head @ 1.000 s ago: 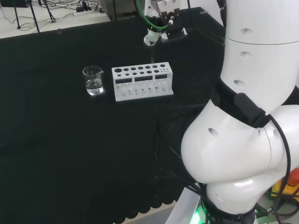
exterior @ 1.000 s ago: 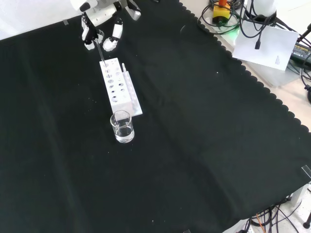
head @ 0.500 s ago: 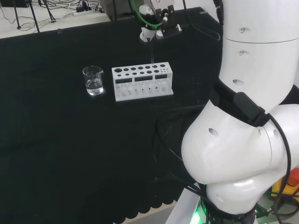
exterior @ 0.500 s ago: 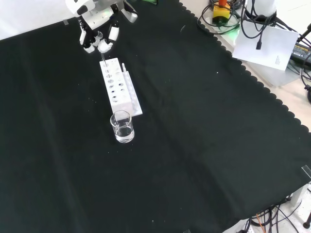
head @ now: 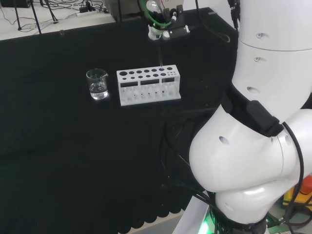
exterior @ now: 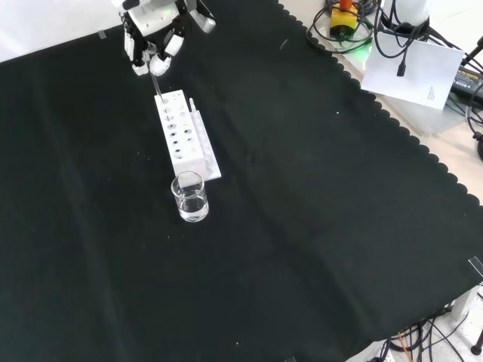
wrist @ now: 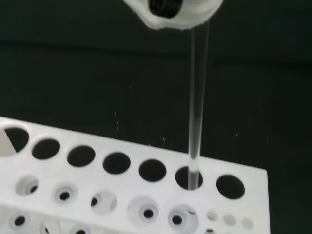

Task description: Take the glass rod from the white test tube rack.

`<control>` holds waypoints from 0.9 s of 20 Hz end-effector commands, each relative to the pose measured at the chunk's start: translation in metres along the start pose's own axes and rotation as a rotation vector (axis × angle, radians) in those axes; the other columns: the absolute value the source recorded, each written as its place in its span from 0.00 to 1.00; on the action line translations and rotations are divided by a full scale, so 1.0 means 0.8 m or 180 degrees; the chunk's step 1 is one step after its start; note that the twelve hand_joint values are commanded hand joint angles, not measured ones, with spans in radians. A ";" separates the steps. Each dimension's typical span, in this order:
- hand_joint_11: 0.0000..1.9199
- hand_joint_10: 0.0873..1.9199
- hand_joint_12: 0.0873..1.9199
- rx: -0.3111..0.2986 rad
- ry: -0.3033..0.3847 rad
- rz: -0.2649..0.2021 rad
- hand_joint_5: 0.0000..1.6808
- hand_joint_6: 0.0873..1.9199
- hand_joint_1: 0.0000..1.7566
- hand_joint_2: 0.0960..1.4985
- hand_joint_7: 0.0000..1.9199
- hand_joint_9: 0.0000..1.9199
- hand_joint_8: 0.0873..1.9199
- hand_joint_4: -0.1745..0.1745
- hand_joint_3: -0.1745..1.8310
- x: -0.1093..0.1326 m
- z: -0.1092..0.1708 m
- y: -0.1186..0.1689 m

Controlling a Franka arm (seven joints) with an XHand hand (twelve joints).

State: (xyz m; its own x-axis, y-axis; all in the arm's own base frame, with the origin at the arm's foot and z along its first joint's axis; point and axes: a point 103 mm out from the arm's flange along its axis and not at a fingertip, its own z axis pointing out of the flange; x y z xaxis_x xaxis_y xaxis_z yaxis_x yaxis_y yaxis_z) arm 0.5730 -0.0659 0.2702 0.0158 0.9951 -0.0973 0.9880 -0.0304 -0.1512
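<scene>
The white test tube rack [head: 148,86] [exterior: 186,136] stands on the black cloth with rows of round holes. A thin clear glass rod [head: 158,52] [exterior: 156,84] [wrist: 197,97] stands upright above the rack's end. Its lower tip sits in a hole of the rack [wrist: 122,195], the second from that end. The hand [head: 159,25] [exterior: 154,34] hangs above the rack, fingers curled and pinching the rod's top. A blurred white part of the hand [wrist: 170,10] covers the rod's upper end in the wrist view.
A small glass beaker [head: 97,84] [exterior: 189,197] with a little clear liquid stands close to the rack's other end. The arm's big white links [head: 258,122] take up the head view's right. Cables and a paper sheet [exterior: 415,72] lie past the cloth's scalloped edge.
The hand has risen and shifted a little, drawing the rod higher out of the rack. Rack and beaker have stayed put.
</scene>
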 end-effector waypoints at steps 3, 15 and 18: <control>0.82 0.68 0.31 -0.0363 0.0232 0.0036 0.48 0.41 0.78 0.74 0.43 0.51 0.65 0.00 0.11 -0.008 -0.083 -0.031; 0.82 0.71 0.32 -0.0633 0.0233 0.0114 0.45 0.45 0.78 0.77 0.41 0.49 0.68 0.00 0.09 -0.007 -0.195 -0.088; 0.82 0.71 0.32 -0.0614 0.0215 0.0092 0.45 0.45 0.78 0.77 0.41 0.49 0.68 0.00 0.09 -0.004 -0.195 -0.084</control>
State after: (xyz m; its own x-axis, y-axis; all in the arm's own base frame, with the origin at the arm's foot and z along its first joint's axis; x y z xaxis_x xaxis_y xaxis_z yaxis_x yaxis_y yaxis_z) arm 0.5284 -0.0556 0.4333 0.0531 0.9982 -0.0260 0.9976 -0.0519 0.0466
